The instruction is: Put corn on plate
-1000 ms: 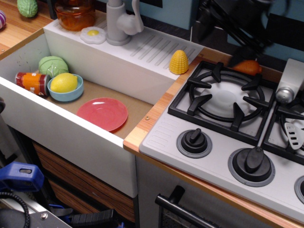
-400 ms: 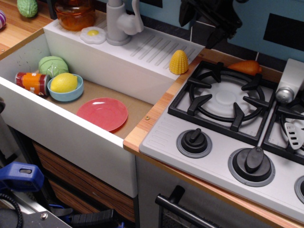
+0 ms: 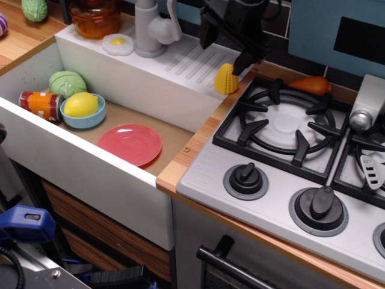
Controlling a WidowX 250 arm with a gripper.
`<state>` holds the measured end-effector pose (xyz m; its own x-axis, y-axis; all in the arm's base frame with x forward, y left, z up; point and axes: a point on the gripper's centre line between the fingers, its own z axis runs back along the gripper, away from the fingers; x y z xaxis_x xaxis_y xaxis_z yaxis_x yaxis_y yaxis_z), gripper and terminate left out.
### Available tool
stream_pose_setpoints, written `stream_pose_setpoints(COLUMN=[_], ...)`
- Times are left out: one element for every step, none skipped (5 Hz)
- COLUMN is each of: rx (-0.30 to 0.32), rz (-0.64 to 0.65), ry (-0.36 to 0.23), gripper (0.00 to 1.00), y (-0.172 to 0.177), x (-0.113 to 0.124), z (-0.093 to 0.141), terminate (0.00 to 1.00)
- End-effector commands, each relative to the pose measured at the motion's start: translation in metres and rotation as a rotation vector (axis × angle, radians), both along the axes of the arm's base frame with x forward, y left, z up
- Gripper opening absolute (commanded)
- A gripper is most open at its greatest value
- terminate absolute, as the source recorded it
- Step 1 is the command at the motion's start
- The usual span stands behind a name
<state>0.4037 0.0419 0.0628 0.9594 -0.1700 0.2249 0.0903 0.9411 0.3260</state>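
Observation:
The yellow corn [image 3: 225,80] stands upright on the right end of the white drainboard, beside the stove. The red-pink plate [image 3: 130,144] lies flat and bare on the sink floor, to the lower left of the corn. My black gripper [image 3: 223,55] hangs just above the corn, open. One finger [image 3: 207,31] is at the corn's upper left. The other finger [image 3: 243,62] is close to its upper right. It holds nothing.
A blue bowl with a lemon [image 3: 81,106], a green toy [image 3: 67,83] and an orange can [image 3: 41,104] sit at the sink's left. The faucet [image 3: 150,27] and a fried egg toy [image 3: 117,43] stand on the drainboard. An orange carrot-like toy [image 3: 310,84] lies behind the stove burner [image 3: 289,123].
The gripper has come from the upper right, leftward and down, and now stands right over the corn. The corn and plate have not moved.

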Motion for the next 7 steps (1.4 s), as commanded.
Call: stream_pose_setpoints(rx=[-0.005,-0.024,-0.04,-0.044,-0.047,-0.058,-0.079], rz=[-0.013,-0.028,-0.044,-0.047,-0.053,-0.045,-0.033], ry=[-0.063,-0.074,-0.073,-0.081,-0.083,-0.089,-0.093], gripper=[1.0,1.0,1.0,1.0,1.0,1.0,0.0], y=[0.011,0.01,0.01,0.012,0.014,0.014,0.013], x=[0.003,0.002,0.001,0.003,0.01,0.02,0.026], z=[0.003,-0.004,-0.009,-0.013,-0.013,-0.016,-0.021], terminate=[0.0,0.0,0.0,0.0,0.0,0.0,0.0])
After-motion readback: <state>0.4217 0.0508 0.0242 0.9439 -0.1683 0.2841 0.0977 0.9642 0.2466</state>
